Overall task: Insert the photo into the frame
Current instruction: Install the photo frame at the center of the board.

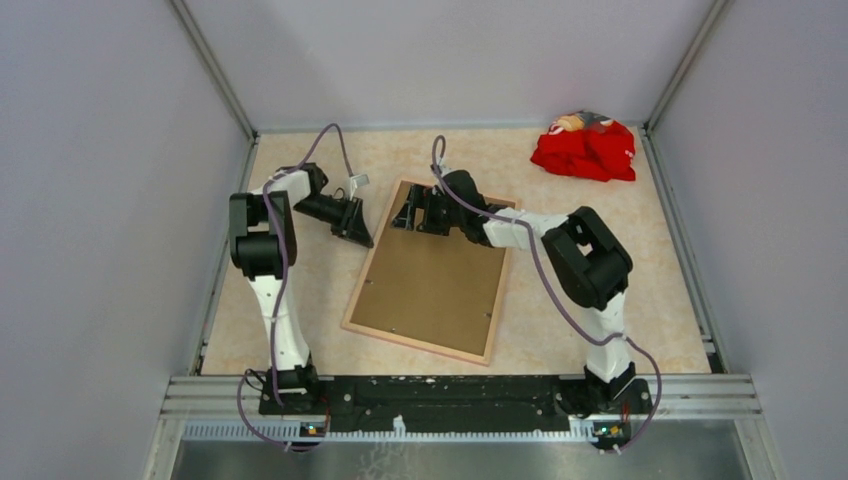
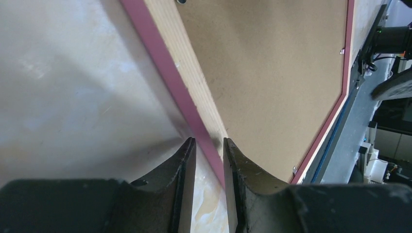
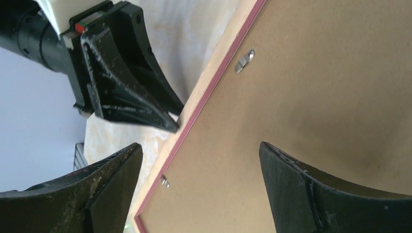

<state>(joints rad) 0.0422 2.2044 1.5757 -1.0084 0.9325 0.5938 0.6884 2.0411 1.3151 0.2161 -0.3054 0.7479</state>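
- Between the narrowly spaced fingers of the left gripper runs the pink rim of the frame. Whether they pinch it or only straddle it cannot be told.
- Right gripper: fingers spread wide and holding nothing, poised over the backing board at the frame's far end.
- Frame: thin rectangle lying face down mid-table, pale grained wood on the back, pink along the outer and inner edges.
- Backing board: flat, matte brown fibreboard seated in the frame's recess. A small metal turn clip sits at its border, and whether it is engaged is unclear.
- The photo: not in view in any picture. It may lie beneath the board, though nothing confirms it.
- Progress, as a judgement: if the print is already under the board, only securing the clips remains. If not, the board must come out first.
- Table: smooth, cream, marble-patterned.
- Red cloth: crumpled in the far right corner, well apart.
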